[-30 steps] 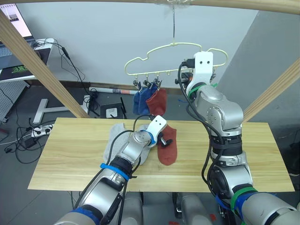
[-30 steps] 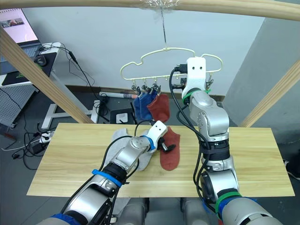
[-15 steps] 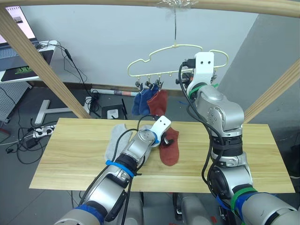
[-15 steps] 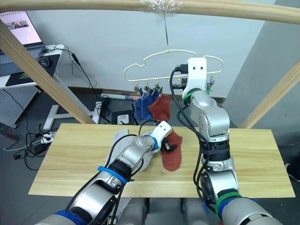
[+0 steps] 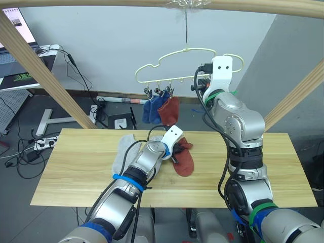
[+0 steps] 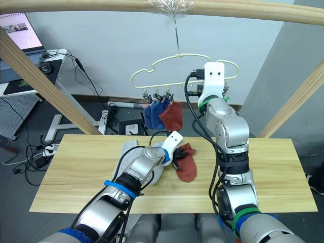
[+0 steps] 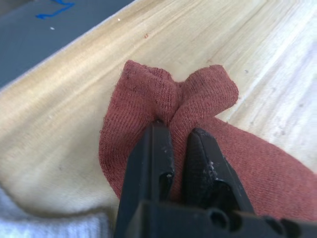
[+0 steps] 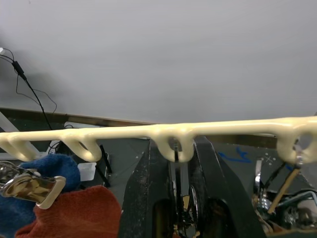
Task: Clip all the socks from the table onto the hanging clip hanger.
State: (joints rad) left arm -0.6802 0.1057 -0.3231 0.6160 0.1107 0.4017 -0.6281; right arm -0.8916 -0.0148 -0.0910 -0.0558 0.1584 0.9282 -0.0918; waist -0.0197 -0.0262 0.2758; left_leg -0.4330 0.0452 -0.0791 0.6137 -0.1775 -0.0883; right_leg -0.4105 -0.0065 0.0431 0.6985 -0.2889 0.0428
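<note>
L gripper [image 7: 173, 136] pinching rust-red fabric sock [image 7: 198, 119] on light wood-plank table [image 5: 76, 162]
R gripper [image 8: 176, 148] clamping bottom bar of pale-yellow wire clip hanger [image 8: 99, 134]; grey socks [image 5: 124, 152] lying on table

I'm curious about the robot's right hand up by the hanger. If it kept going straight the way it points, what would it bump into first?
Probably the clip hanger itself: the right gripper straddles a loop of its bottom bar.
</note>
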